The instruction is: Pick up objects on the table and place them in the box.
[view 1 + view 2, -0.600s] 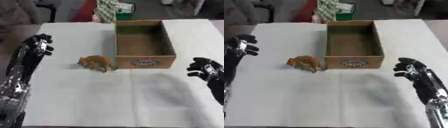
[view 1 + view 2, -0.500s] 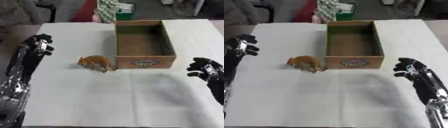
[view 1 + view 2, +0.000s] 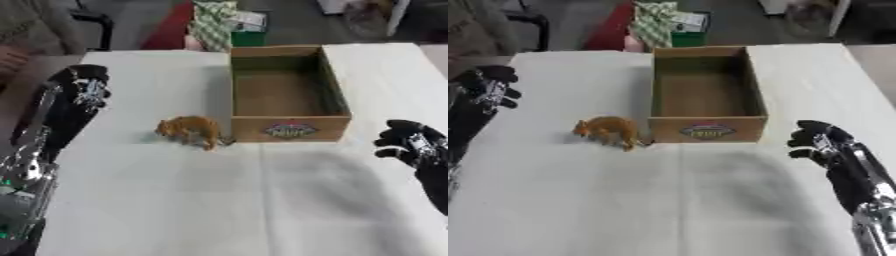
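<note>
Table (image 3: 157,210), white-covered: layout the same as in the 2 earlier pairs of pictures. Nothing on it has shifted.

Box (image 3: 289,127), open cardboard, label on the near wall: sits at centre-right, unmoved. Interior looks bare (far inner corners in shadow, so not fully checked).

Left hand (image 3: 80,87): hangs over the table's left side, well apart from everything, fingers curled inward and holding nothing. It has edged slightly toward the middle since 0.6 s ago; a small drift, not a reach.

Right hand (image 3: 815,142): low at the right, near the box's front right corner but not touching it. Fingers curled, nothing in them. Position essentially unchanged.

Toy animal (image 3: 191,130), orange-brown, standing on its legs: on the cloth just beside the box's front left corner, outside it, untouched.

Reading: no grasp begun, 0 objects boxed. The left hand's drift suggests it is the one approaching; it is already partly open for closing on the toy.
</note>
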